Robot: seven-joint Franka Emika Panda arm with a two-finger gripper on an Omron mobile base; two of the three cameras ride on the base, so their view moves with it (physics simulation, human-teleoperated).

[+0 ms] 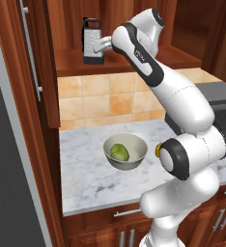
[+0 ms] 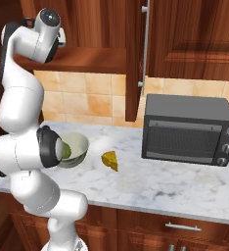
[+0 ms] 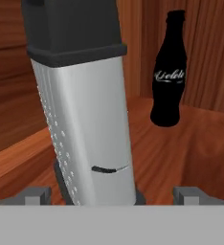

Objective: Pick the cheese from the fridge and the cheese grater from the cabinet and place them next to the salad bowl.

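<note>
Two fingertips of my hand (image 3: 112, 195) stand wide open on either side of the cheese grater (image 3: 87, 124), which stands upright on the cabinet (image 1: 134, 58) shelf, a cola bottle (image 3: 168, 72) farther back to its right. Cheese (image 2: 110, 160) already lies on the worktop (image 2: 150, 181) just right of the salad bowl (image 1: 134, 153). I judge the grasp is next: centre, close squarely on the flat metal sides, then lift straight.

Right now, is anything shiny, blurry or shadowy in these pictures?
Hand view: the cheese grater has a soft bright sheen and looks huge up close; the cola bottle stays sharp. Right base view: the cheese casts a faint shadow. Left base view: even light, nothing blurred.
</note>
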